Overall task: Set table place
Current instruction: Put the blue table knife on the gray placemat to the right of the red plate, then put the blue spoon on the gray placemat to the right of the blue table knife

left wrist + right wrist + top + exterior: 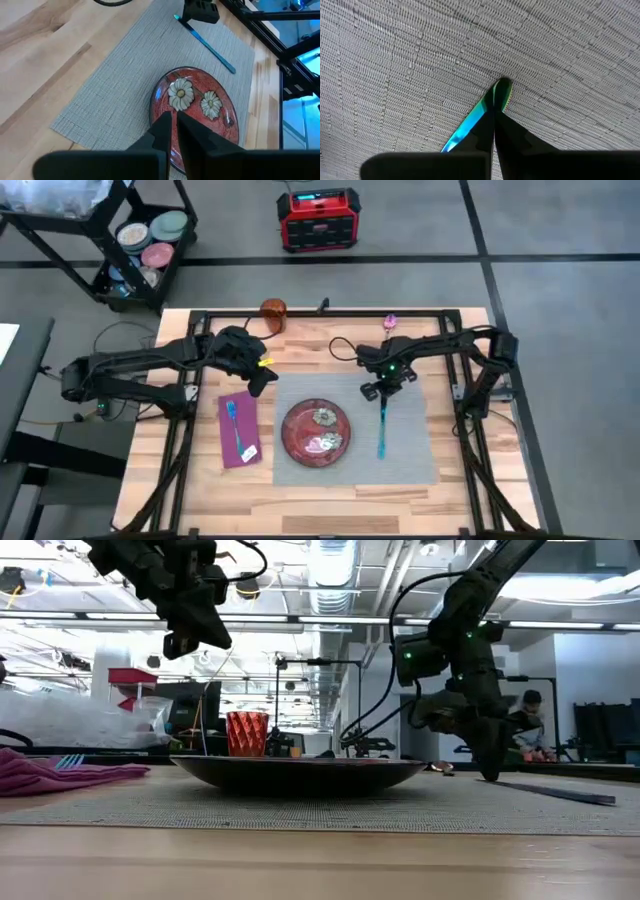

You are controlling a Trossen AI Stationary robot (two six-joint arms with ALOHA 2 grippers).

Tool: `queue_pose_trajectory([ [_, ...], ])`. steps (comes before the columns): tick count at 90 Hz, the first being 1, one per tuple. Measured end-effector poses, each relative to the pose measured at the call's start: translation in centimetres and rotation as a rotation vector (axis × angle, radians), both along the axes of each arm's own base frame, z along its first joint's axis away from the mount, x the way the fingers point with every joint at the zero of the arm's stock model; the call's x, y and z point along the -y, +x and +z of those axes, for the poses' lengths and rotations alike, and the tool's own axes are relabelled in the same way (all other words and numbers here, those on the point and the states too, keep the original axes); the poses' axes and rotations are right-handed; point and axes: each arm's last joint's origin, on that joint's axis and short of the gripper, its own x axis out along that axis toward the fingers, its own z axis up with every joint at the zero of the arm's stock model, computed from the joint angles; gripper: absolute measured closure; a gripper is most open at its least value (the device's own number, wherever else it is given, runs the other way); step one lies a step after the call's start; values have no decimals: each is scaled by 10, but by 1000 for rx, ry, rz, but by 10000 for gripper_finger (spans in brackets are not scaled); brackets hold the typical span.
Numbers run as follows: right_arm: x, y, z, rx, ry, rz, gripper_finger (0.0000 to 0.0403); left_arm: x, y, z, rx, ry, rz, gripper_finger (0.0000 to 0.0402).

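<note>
High view: the light wood plank bench [330,495] carries a grey rectangular woven placemat [410,455]. A red round flower-patterned plate [316,429] sits on the mat's left half, with nothing on it but its painted flowers. To the left, off the mat, a purple cloth napkin [238,430] lies on the wood with a blue utensil [237,427] resting on it. A teal utensil [382,425] lies lengthwise on the mat, right of the plate and apart from it. An orange ribbed cup [274,310] stands at the bench's far edge; a pink utensil [390,323] lies farther right along that edge. The right end effector [385,390] sits at the teal utensil's far end. The left end effector [262,375] hangs between cup and napkin.

Low view: the plate is shallow, dark-sided; the cup stands upright behind it.

Left wrist view: the left fingers [162,131] stand narrowly apart, empty, above the plate.

Right wrist view: the right fingers [485,131] are pinched onto the teal utensil's tip against the mat.
</note>
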Motion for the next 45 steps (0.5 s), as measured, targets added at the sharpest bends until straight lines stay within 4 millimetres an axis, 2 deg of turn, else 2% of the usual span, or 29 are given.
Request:
queue_pose_trajectory([
  [9, 2, 4, 8, 28, -20, -1, 403, 0, 0, 0, 0, 0, 0, 391],
  [24, 14, 16, 52, 174, -179, 17, 403, 0, 0, 0, 0, 0, 0, 391],
  [36, 38, 9, 76, 179, -366, -2, 403, 0, 0, 0, -1, -1, 1, 391],
  [45, 63, -4, 80, 167, -413, -95, 402, 0, 0, 0, -1, -1, 1, 391],
])
